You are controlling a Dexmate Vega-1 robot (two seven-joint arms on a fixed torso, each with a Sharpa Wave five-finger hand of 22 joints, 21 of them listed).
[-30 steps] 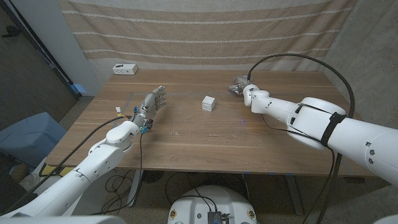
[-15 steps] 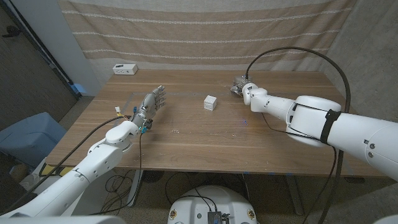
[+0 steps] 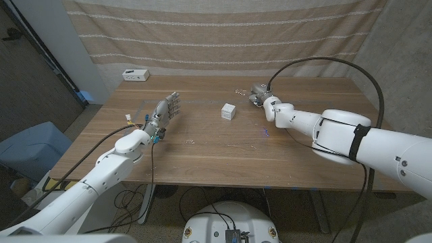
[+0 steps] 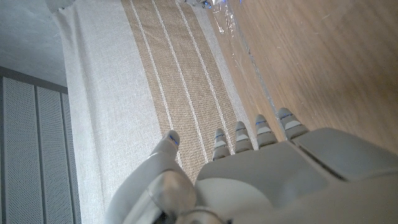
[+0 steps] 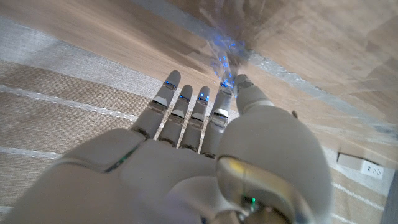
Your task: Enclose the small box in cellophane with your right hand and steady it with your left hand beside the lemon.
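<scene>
The left hand point(image 4: 261, 174) reaches out with fingers apart, holding nothing, over the table point(image 4: 323, 68); a striped curtain point(image 4: 161, 81) hangs behind.

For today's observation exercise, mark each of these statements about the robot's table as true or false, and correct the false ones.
1. The small white box sits between the two hands. True.
2. The left hand grips the box. False: it holds nothing, well apart from the box.
3. The right hand pinches clear cellophane. True, as the right wrist view shows.
4. A lemon lies beside the box. False: no lemon is visible.
5. A white power strip lies near the table's far left corner. True.
</scene>
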